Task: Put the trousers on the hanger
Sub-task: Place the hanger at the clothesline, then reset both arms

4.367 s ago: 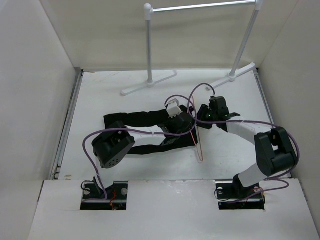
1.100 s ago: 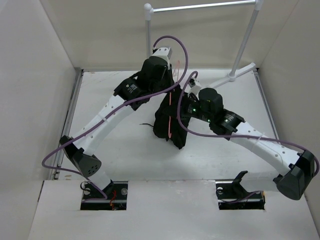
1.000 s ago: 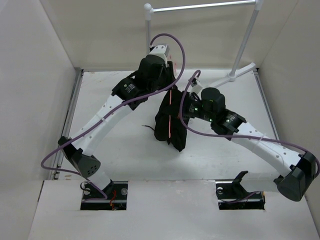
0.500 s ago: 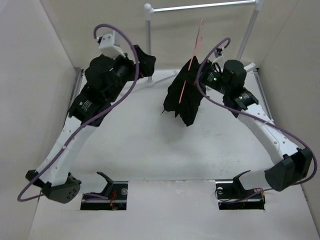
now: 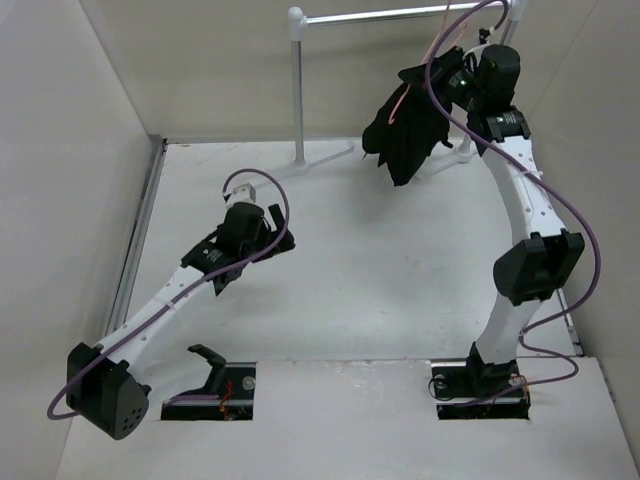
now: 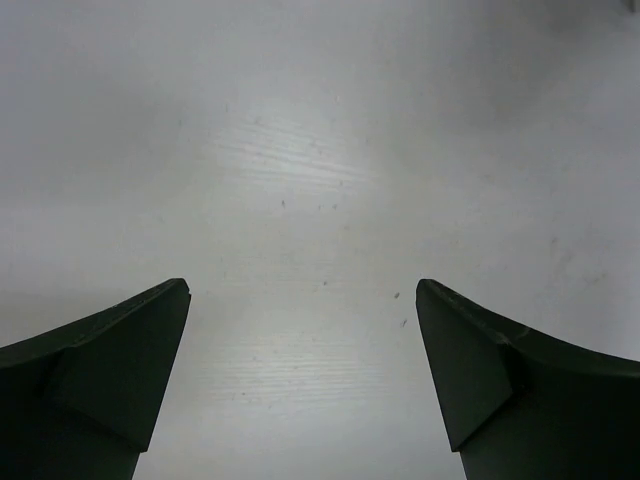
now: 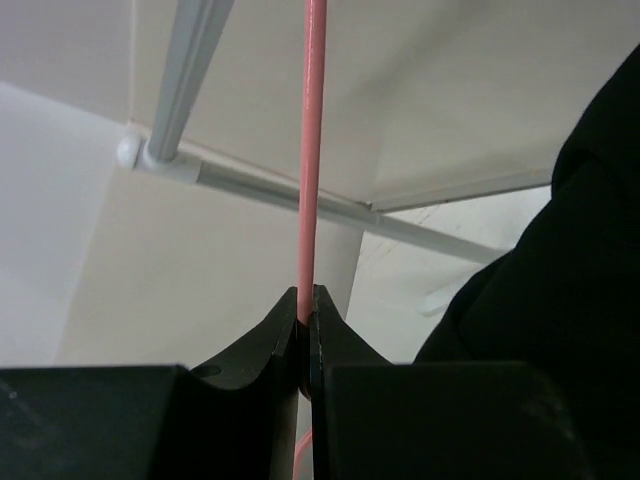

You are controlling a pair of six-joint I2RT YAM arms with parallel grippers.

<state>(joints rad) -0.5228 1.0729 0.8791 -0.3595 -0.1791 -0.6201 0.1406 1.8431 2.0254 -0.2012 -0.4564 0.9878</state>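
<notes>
White walls boxed in a white table on the left, right and far sides. You had a rack standing at the far edge, its silver crossbar running high across the far wall. A metal rail ran along the table's left edge.

Your right arm reached up tall into the far right corner. Your right gripper was pressed together on the pink wire of the hanger, pinching it so the wire rose straight up out of the jaws. In the wrist view that wire crossed in front of a rack tube. You could not tell whether it touched the tube or whether the hook was over the crossbar.

The trousers hung from the hanger in a dark bundle just left of the gripper. They were lifted off the table, in front of the rack's right post and below the crossbar.

Your left gripper was low over the table, left of centre, its fingers spread wide with only white surface between them. It was well apart from the trousers and the rack.

Open room lay across the middle of the table, between the left gripper and the rack. The tight spot was the far right corner, where arm, trousers, post and right wall crowded together.
</notes>
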